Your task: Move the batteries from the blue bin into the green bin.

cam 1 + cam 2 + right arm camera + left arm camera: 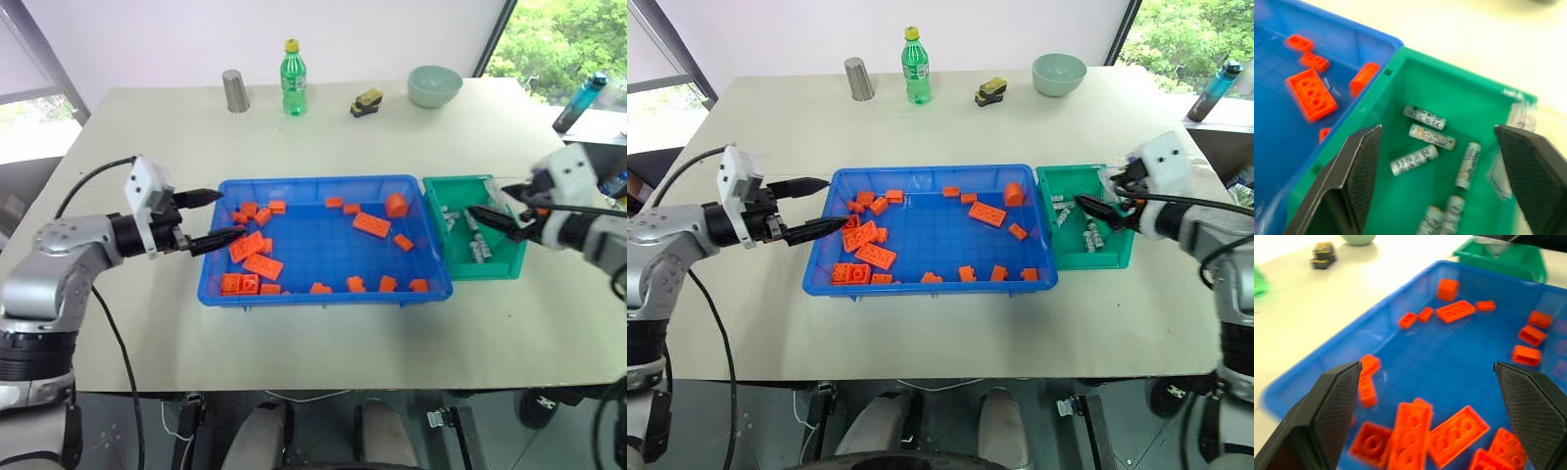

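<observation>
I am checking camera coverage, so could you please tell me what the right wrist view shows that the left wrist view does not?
The right wrist view looks into the green bin, where batteries lie on its floor between the open fingers of the right claw. The left wrist view takes in a dark toy car and the base of a pale bowl on the table, framed by the open left claw. Both views share the blue bin with its orange bricks, and the green bin beside it.
</observation>
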